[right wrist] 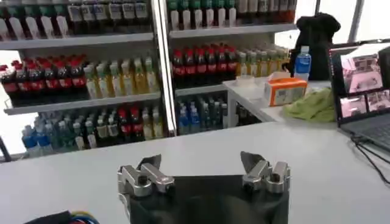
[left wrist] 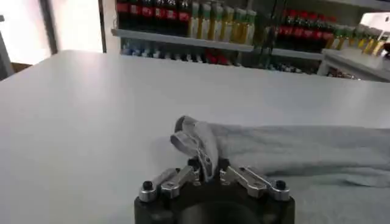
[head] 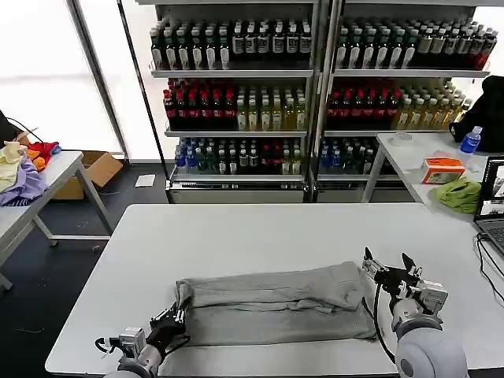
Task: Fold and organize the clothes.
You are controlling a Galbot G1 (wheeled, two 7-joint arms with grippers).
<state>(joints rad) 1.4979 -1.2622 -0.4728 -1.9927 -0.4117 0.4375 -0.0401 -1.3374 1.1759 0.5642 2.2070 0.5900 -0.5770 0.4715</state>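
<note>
Nearest the head camera, the left gripper [head: 168, 321] sits at the near-left corner of the grey garment [head: 276, 303], which lies folded into a long band across the near part of the white table [head: 260, 228]. In the left wrist view the fingers [left wrist: 177, 178] are clenched on a bunched tip of the garment's end [left wrist: 195, 137]; the cloth rises between them and the rest of the band trails away from the fingertips over the tabletop.

At the band's other end, the right gripper [head: 390, 272] hovers just beyond the cloth. Its fingers [right wrist: 141, 176] are spread wide and hold nothing; past the fingertips there is only bare table, then the drink shelves [right wrist: 91, 67].

What could go wrong from here, as I judge it: the left grip takes only a small pinch near the edge, so a pull may slip it free or drag a single layer and spoil the fold. With the right end unheld, any lift or sideways draw by the left arm alone could skew the whole band or pull it toward the table's near edge.
</note>
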